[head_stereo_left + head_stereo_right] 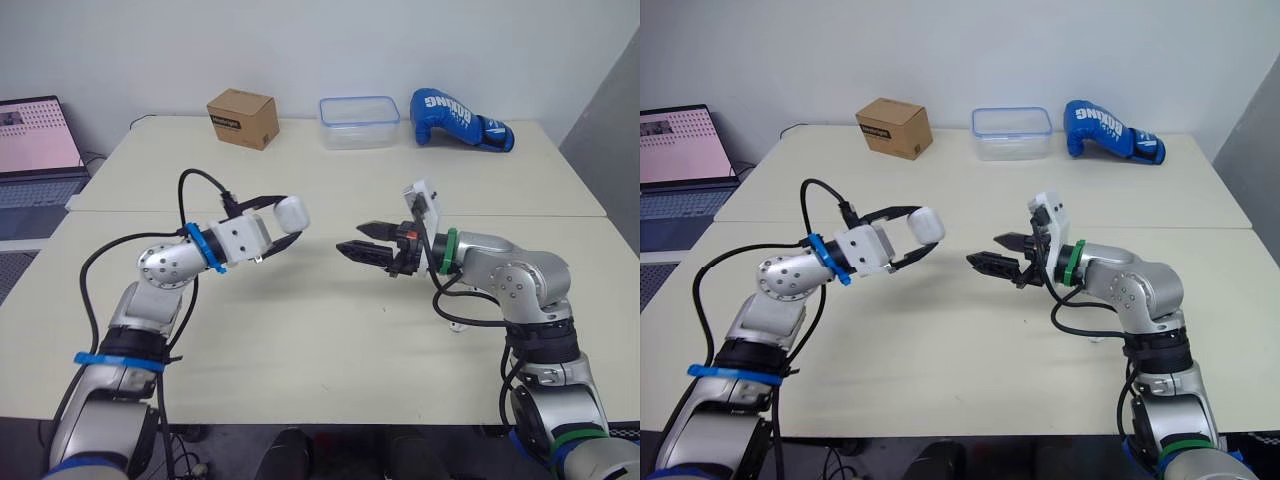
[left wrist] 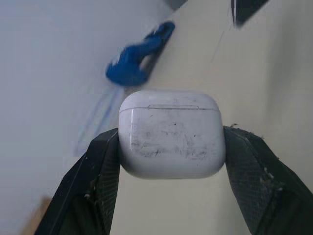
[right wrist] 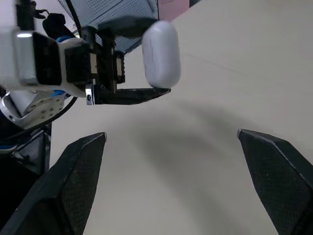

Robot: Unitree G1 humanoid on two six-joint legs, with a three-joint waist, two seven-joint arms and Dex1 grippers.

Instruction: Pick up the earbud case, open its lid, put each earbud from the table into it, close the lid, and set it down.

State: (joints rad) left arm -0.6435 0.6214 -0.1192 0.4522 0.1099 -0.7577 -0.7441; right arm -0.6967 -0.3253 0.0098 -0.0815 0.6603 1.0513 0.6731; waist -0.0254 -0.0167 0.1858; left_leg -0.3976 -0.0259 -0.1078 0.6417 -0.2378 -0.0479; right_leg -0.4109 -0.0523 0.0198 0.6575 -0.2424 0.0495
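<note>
The earbud case [image 2: 171, 142] is a small white plastic box with rounded corners. Its glossy shell is scuffed with dark smudges. A thin seam marks the lid, which sits shut. The left pincer [image 1: 289, 220] holds the case in the air above the desk [image 1: 320, 330], its two black, ribbed fingers [image 2: 98, 181] pressing on opposite sides.

The right pincer [image 1: 352, 238] points at the case from just beside it, its tapered black fingers spread apart with nothing between them.

The desk is smooth, matte and cream-coloured. Along its far edge stand a closed brown cardboard box [image 1: 242, 118], a clear rectangular plastic tub [image 1: 359, 122] with a blue-rimmed lid on, and a padded blue boxing glove [image 1: 460, 118] with white lettering. An open laptop [image 1: 35, 140] sits at the far left.
</note>
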